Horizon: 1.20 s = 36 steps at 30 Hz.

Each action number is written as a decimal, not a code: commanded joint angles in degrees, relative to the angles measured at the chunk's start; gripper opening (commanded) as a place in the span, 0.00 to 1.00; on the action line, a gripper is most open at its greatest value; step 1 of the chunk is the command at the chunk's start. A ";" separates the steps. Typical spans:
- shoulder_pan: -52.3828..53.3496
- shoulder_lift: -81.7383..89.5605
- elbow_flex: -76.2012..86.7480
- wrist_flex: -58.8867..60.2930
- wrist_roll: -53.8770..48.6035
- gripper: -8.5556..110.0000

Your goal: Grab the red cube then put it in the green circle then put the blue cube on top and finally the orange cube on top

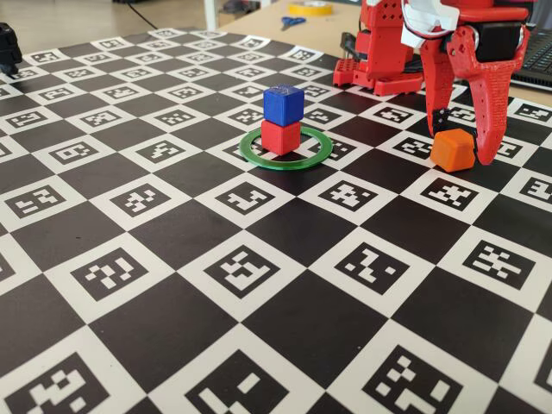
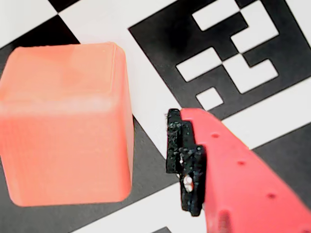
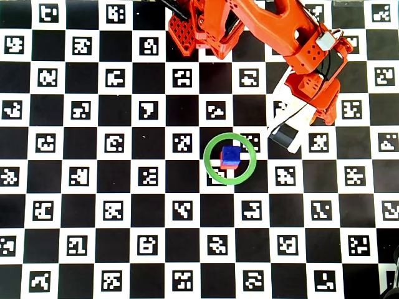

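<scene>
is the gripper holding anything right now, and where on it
Nothing is held. The open gripper straddles the orange cube, which sits on the board; the wrist view shows a gap between the cube and one fingertip.

No readable words or numbers — only coded square markers, seemingly, on the checkered board (image 1: 259,345).

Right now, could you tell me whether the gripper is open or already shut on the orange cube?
Open. In the fixed view the gripper straddles the orange cube; the wrist view shows a gap between cube and finger pad.
</scene>
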 commanded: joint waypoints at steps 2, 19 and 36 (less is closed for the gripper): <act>-0.70 0.70 -0.44 -0.70 0.35 0.40; -1.23 0.09 -0.35 -1.93 0.97 0.27; -0.35 2.11 -1.58 -0.26 2.64 0.11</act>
